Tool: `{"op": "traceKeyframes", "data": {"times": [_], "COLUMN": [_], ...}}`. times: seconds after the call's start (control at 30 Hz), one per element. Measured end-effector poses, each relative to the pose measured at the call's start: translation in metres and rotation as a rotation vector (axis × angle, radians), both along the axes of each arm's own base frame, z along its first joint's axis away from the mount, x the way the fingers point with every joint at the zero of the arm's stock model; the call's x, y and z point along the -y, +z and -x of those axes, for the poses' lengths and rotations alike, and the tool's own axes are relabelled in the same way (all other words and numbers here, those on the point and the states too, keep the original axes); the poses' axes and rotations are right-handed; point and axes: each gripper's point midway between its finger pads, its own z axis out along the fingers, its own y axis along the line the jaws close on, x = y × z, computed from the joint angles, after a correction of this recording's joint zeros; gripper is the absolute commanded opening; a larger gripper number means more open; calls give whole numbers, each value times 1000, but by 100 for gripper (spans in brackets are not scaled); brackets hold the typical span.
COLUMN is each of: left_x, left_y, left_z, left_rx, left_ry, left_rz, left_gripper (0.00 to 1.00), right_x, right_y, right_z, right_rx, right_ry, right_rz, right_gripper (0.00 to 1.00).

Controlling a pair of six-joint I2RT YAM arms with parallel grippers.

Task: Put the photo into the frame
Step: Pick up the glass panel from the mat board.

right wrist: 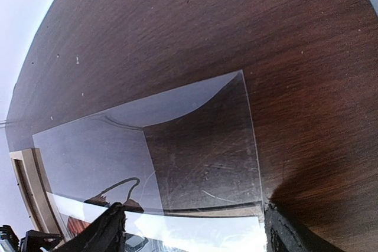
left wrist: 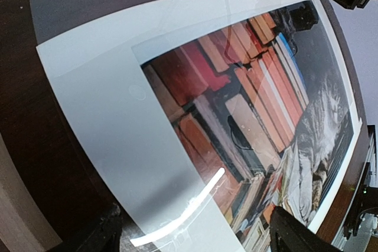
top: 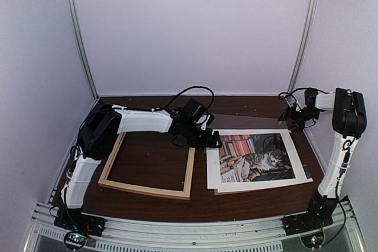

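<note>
Grey-cat-and-red-books paper photo (top: pixel 257 160) lies flat on the dark wood surface (top: pixel 248 205), just right of the pale wooden frame (top: pixel 144 189). Left end effector (top: pixel 212 140) and right end effector (top: pixel 293 120) both gape wide, gripping nothing. Wrist views crop their fingers.

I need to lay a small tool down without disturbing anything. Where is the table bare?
Bare wood shows inside the frame, and along the near strip of the table between frame, photo and the arm bases. Crowded: the gap between frame and photo, where the left gripper hangs, and the back right, with the clear sheet and the right gripper.
</note>
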Motion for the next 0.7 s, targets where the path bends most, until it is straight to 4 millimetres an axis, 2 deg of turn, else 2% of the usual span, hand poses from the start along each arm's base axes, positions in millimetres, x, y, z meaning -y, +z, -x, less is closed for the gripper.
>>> {"op": "traceKeyframes", "data": {"times": [0.7], "left_x": [0], "left_y": [0], "left_z": [-1], "left_rx": [-1], "left_ry": [13], "left_rz": [-1], "left_gripper": [87], "right_x": [-22], "right_y": [4], "right_z": [8], "right_rx": [0], "right_ry": [11], "right_rz": [-140], "right_gripper": [78]}}
